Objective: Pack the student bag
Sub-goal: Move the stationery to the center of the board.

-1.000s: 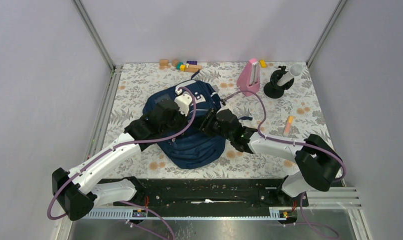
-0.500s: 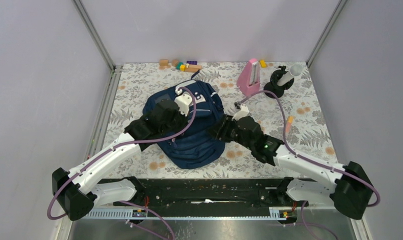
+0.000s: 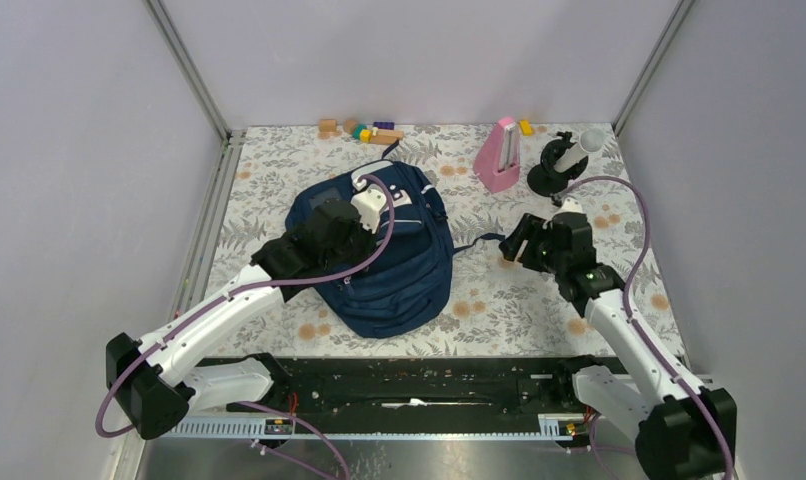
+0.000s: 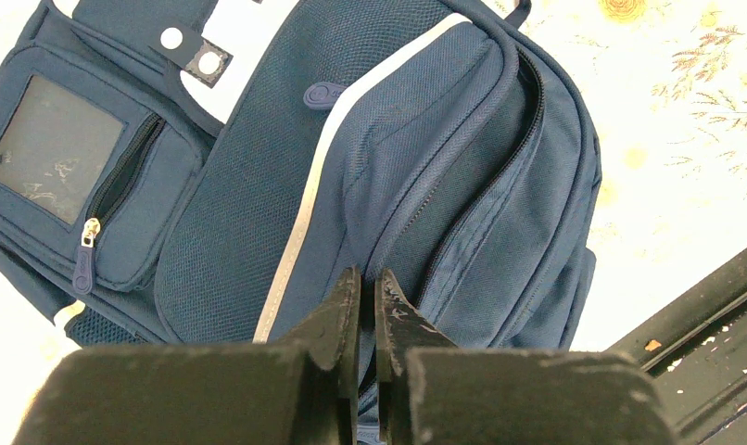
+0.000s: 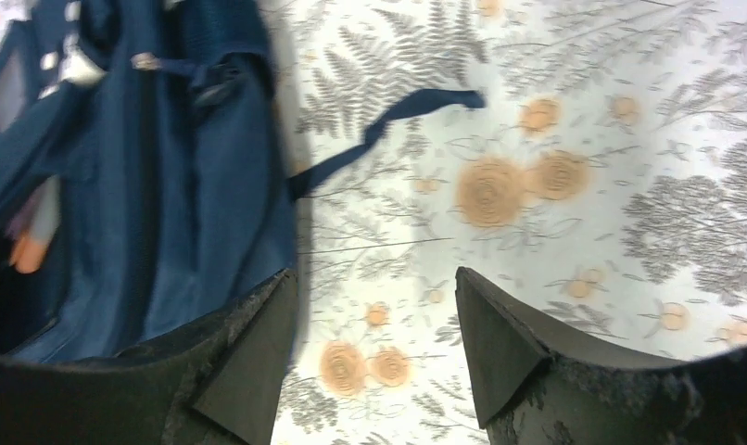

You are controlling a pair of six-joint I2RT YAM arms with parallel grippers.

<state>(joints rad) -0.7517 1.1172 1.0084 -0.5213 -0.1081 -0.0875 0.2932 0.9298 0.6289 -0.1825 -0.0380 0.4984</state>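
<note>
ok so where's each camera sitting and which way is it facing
Top external: above and behind the bases, looking down on the floral-print table; both arms show.
Left wrist: on the left arm, looking down past the closed left gripper at the navy blue fabric backpack with white stripes.
Right wrist: on the right arm, looking down past the open right gripper at table and the backpack's edge.
Shared: all three see the backpack.

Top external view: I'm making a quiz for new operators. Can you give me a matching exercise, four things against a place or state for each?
Things:
1. student bag
2. pink wedge
3. wooden blocks
4. right gripper

Places or states:
A. open, over the bare floral mat
B. far edge, left of centre
C. middle of the mat
D. beside the black stand

Pairs: 1-C, 2-D, 3-B, 4-A.
</note>
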